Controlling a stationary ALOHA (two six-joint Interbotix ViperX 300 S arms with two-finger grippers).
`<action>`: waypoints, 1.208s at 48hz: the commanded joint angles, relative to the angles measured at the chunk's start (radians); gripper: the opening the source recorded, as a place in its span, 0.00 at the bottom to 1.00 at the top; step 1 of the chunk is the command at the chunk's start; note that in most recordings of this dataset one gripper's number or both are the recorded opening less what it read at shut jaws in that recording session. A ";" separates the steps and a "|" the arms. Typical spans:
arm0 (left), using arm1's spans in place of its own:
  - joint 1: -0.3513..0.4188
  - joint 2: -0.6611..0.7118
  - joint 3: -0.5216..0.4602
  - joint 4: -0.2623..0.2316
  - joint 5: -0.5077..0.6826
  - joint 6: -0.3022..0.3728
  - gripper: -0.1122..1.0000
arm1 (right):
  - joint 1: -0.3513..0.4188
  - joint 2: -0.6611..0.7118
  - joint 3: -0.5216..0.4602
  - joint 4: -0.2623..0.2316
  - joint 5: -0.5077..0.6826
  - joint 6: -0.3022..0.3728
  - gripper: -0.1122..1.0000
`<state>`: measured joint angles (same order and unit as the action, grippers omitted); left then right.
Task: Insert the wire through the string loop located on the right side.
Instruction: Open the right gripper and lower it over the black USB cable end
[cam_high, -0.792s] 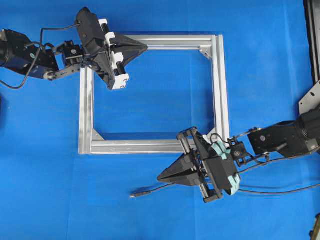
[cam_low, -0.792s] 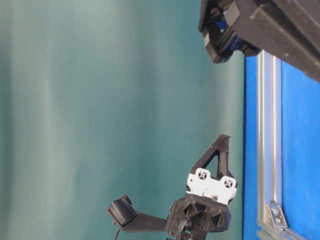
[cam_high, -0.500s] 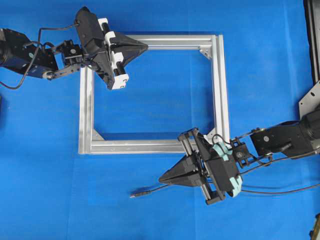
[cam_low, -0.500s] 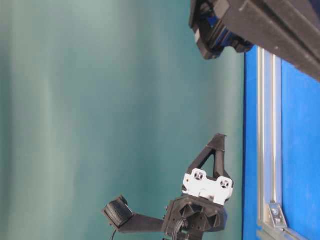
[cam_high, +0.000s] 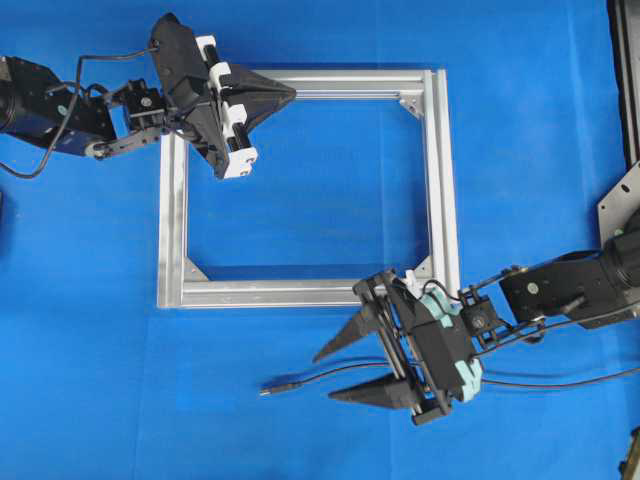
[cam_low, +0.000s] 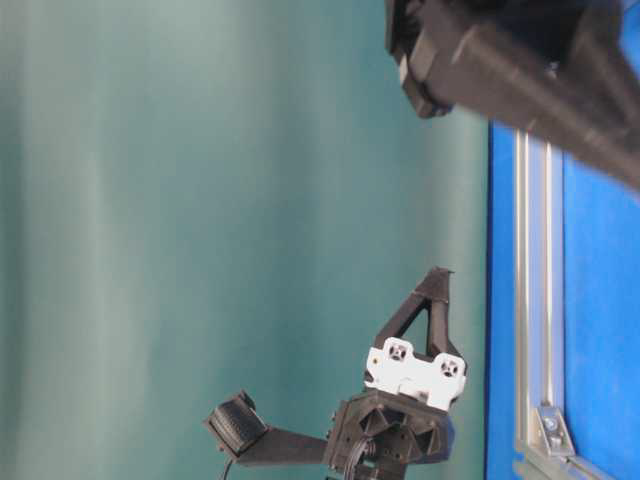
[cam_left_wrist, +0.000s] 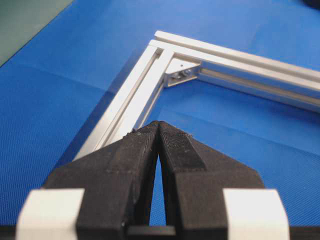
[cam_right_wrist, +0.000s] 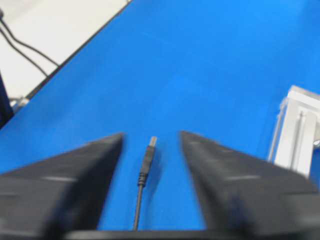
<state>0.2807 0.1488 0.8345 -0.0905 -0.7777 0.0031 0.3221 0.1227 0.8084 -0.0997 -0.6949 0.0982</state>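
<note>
Black wire (cam_high: 330, 375) lay flat on the blue mat (cam_high: 320, 200), its plug (cam_right_wrist: 148, 156) pointing away between the spread fingers of the right gripper (cam_high: 341, 372), evidently aligned for a grasp near the plug. Left gripper (cam_high: 285, 94), fingers together and empty, hung over the aluminium frame (cam_high: 440, 180), apparently idle. String loop could not be made out.

Overhead looks straight down; table-level views sideways; both wrist cameras look closely along their fingers, the left at the frame (cam_high: 440, 180), the right at the wire's plug.

Bright even light, soft shadows, right wrist fingers (cam_right_wrist: 70, 170) motion-blurred
</note>
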 joint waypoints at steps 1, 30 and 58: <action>0.003 -0.031 -0.011 0.003 -0.003 0.002 0.10 | 0.005 -0.025 -0.017 0.008 0.012 0.005 0.67; 0.003 -0.031 -0.009 0.003 0.012 0.002 0.10 | 0.015 0.130 -0.087 0.097 0.031 0.005 0.82; 0.003 -0.031 -0.009 0.002 0.038 0.000 0.10 | 0.041 0.225 -0.110 0.201 0.034 0.003 0.74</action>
<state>0.2823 0.1488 0.8345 -0.0905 -0.7348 0.0031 0.3620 0.3666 0.7118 0.0982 -0.6581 0.1028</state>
